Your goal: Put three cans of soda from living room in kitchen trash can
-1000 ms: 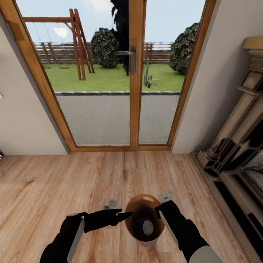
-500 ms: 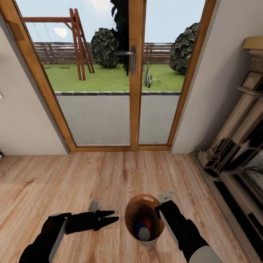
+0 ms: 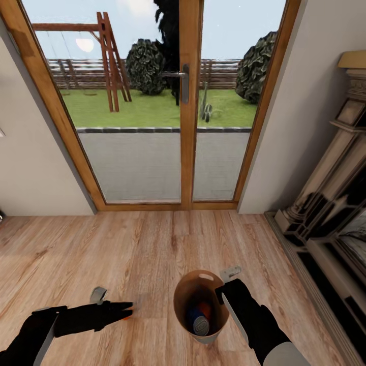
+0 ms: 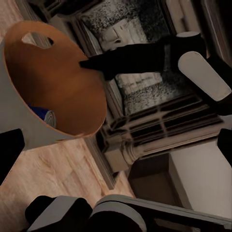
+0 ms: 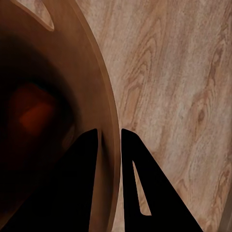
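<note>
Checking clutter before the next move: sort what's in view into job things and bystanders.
Job things: trash can, blue can and orange-red can inside it, right gripper clamping its rim.
Bystanders: glass doors, fireplace, wood floor.

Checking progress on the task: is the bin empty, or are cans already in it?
Not empty. The head view shows a blue can and an orange-red can inside the bin; a third cannot be told.

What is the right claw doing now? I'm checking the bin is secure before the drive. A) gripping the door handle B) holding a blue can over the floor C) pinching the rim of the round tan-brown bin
C: the right claw has one finger inside and one outside the wall of the round tan-brown bin, clamped on its rim.
</note>
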